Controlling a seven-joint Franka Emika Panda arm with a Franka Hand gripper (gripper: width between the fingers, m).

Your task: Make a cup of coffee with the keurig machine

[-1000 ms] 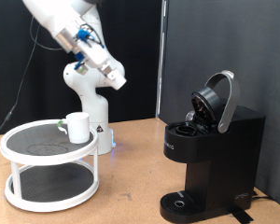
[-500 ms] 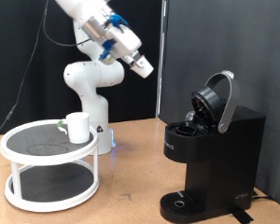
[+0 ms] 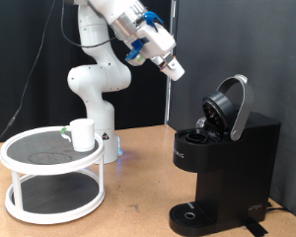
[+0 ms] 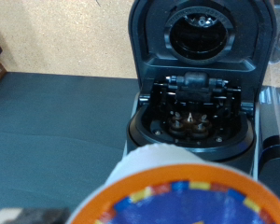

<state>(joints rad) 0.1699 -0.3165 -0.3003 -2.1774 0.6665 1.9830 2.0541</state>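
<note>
From the wrist view I see a round pod [image 4: 177, 201], orange-rimmed with a blue printed top, sitting right at the fingers and filling the near edge of the picture; the fingers themselves are hidden behind it, so I cannot tell how wide they stand or whether they are what grips it. In the exterior view the gripper [image 3: 173, 69] hangs high in the air, tipped down toward that view's right, aimed at the keurig machine [image 3: 222, 168] and well apart from it. The arm [image 3: 113, 30] reaches up and over from its white base [image 3: 94, 109], the wrist bent so the hand slants downward.

The keurig machine stands on the table [image 3: 138, 178] at the exterior view's right, its domed lid [image 3: 230, 104] swung up and open. My wrist camera looks straight into the open pod chamber [image 4: 191, 121] beneath the raised lid.

The cup [image 3: 83, 134] sits upright on the top tier of a white round two-tier stand [image 3: 51, 170] at the exterior view's left, far from the gripper and from the machine.
</note>
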